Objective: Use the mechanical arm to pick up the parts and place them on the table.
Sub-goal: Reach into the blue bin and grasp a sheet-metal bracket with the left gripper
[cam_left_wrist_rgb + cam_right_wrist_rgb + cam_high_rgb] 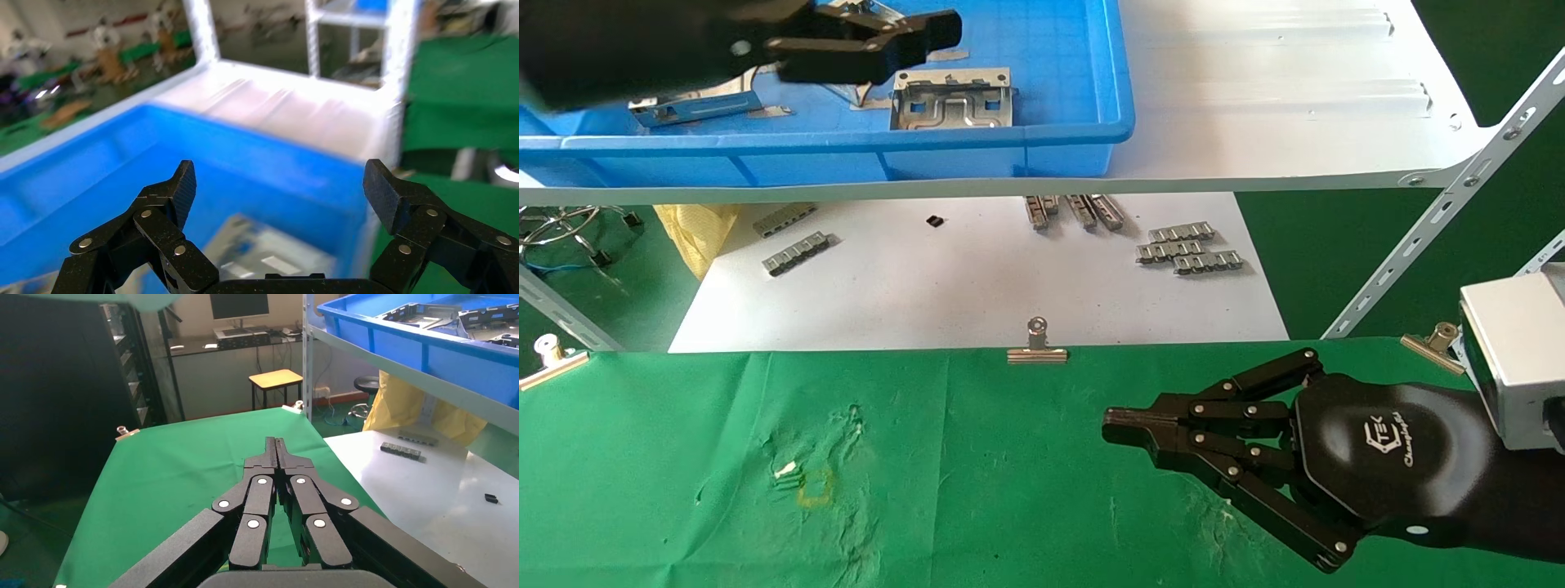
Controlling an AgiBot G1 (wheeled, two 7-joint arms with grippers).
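Left gripper (903, 37) spread wide above the blue bin (1042, 139), poised for a grasp.
Just beside and below its fingertips lies a stamped metal part (952, 102), apparently the target; only the left wrist view shows the wide gap. Right gripper (1120, 426) hovers pressed shut over the bare green table (682, 457), evidently parked.

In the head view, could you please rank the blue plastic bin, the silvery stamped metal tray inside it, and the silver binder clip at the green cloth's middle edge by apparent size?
1. Blue plastic bin, cut off by the frame.
2. Silvery stamped metal tray.
3. Silver binder clip, smallest and farthest from the camera.
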